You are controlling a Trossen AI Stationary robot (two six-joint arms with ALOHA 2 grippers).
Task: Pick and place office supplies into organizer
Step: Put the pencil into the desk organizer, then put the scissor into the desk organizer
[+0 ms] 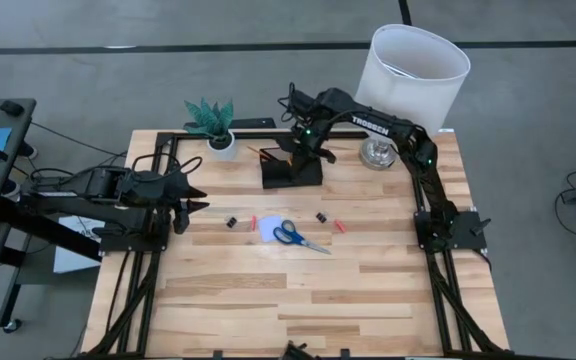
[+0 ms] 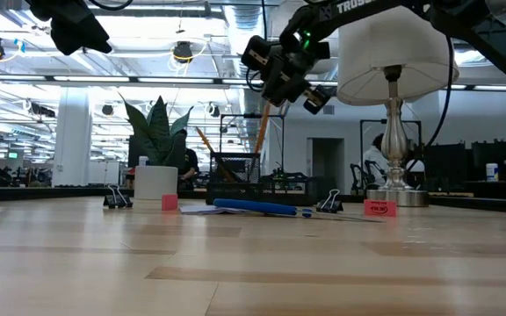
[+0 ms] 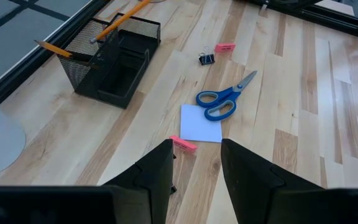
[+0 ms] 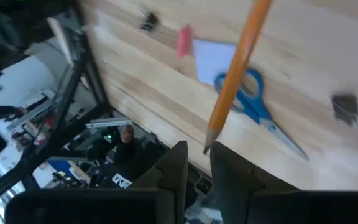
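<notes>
The black mesh organizer (image 1: 290,172) stands at the table's far middle. One wooden pencil (image 3: 55,48) leans inside it. My right gripper (image 4: 199,149) hovers above the organizer, nearly shut, with a second pencil (image 4: 235,68) at its fingertips. That pencil (image 2: 261,132) slants down into the organizer (image 2: 235,175). Blue-handled scissors (image 1: 298,236) lie partly on a pale note pad (image 1: 270,227), with two black binder clips (image 1: 231,220) (image 1: 321,216) and two small red bits (image 1: 253,220) (image 1: 343,226) on the table around them. My left gripper (image 3: 196,146) waits open at the table's left. My right gripper has the pencil's sharpened point (image 4: 207,147) between the very ends of its two fingers, with only a narrow gap showing. The pencil runs across the fingers' direction, not in line with them. It slants steeply, its lower end down in the organizer.
A white plant pot (image 1: 221,143) stands left of the organizer. A lamp with a white shade (image 1: 418,60) and a metal base (image 1: 378,152) stands at the far right. Bare wood lies toward the table's near edge.
</notes>
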